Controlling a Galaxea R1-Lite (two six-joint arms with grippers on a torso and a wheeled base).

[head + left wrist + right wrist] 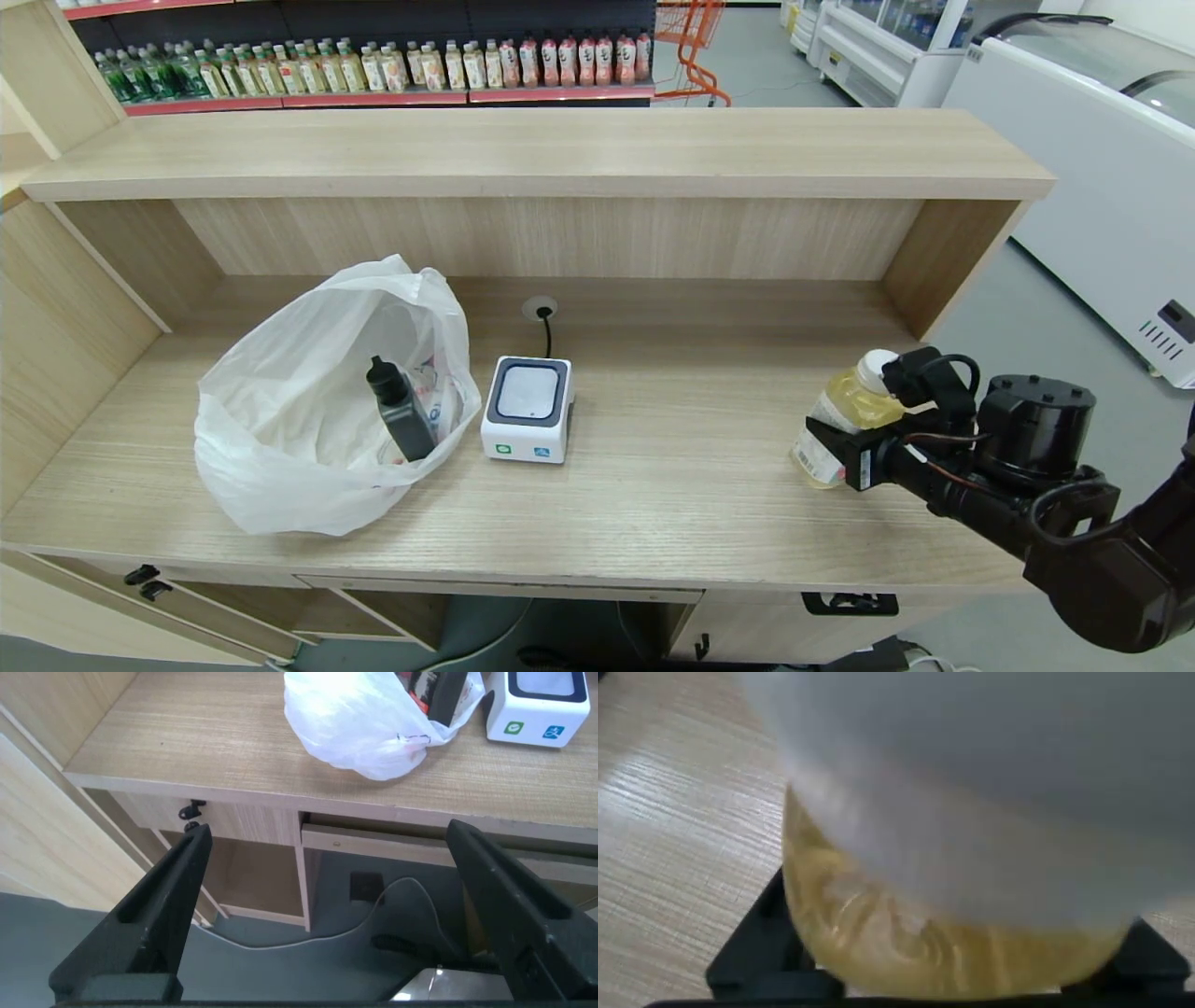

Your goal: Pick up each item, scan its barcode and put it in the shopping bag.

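Nearest, lower right of the head view: the right gripper (pixel 868 415) is clamping a bottle (pixel 843 411) of yellow liquid with a white cap, 1 finger on each side of its body. The right wrist view is showing the same grip, with the yellow body wedged between 2 dark fingers.

The bottle is sitting over the right end of the counter (pixel 672 504); I cannot tell whether its base is touching the wood. Its long axis is tilting, cap toward the upper right and labelled base toward the lower left. I cannot tell which way the barcode is facing.

The left gripper (pixel 329 835) is hanging in front of the counter's front edge on the bag's side, fingers spread wide and carrying nothing.

Mid frame: the scanner (pixel 526 408), a white box with its dark window facing up, is lying left of the held bottle and well apart from it. Judgement: the coming move is turning on that leftward gap and on bringing the label down over the window. The right arm is the nearer one, and it is already loaded.

Further left: the shopping bag (pixel 280 439) is gaping just beside the scanner, with 1 black bottle (pixel 401 415) inside.

Far: a cable (pixel 544 327) is running back from the scanner, and a shelf of drinks (pixel 373 65) is standing at upper left.
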